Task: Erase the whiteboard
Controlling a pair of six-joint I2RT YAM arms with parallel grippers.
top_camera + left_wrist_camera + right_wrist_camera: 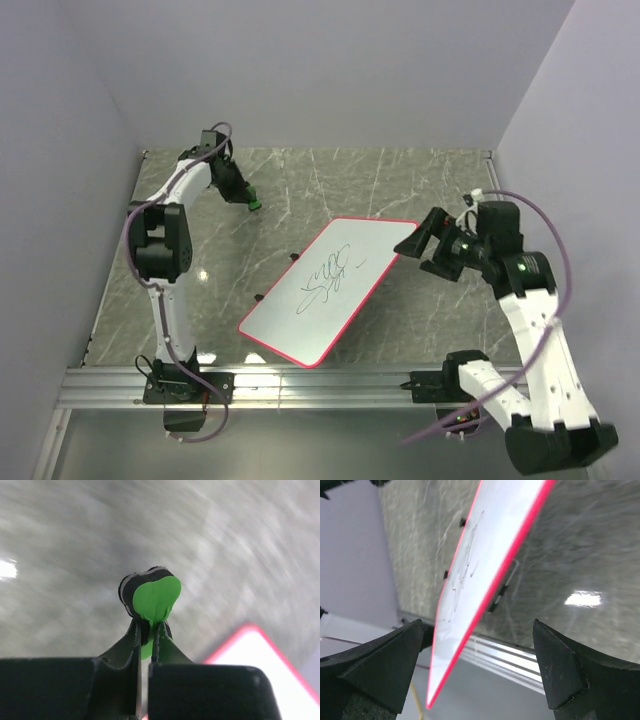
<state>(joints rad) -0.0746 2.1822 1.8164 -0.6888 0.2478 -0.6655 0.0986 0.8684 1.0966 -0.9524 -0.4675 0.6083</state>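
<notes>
Writing (332, 275) in dark marker is seen across the middle of the whiteboard (300, 320), which lies askew on the marbled table (330, 180) between the two arms. None of it looks wiped, so the task is judged to be at its start: the tool is in hand and the wiping is not yet begun.

The green eraser (156, 596) is held by the left gripper (149, 630), whose fingers are pressed together on its middle (the wrist view shows a green face backed by black and white layers). It is placed toward the far left of the table, well apart from the ink. Only a red-rimmed corner of the board is caught at the bottom right of that view.

The right gripper (477, 625) is spread wide at the board's far right corner, and the red rim is seen running between its fingers. Neither finger touches the rim.

For the next move, the eraser would need to be carried over to the writing, set flat on the surface and drawn across it. The board would need to be steadied at its corner so that it is not pushed along.
</notes>
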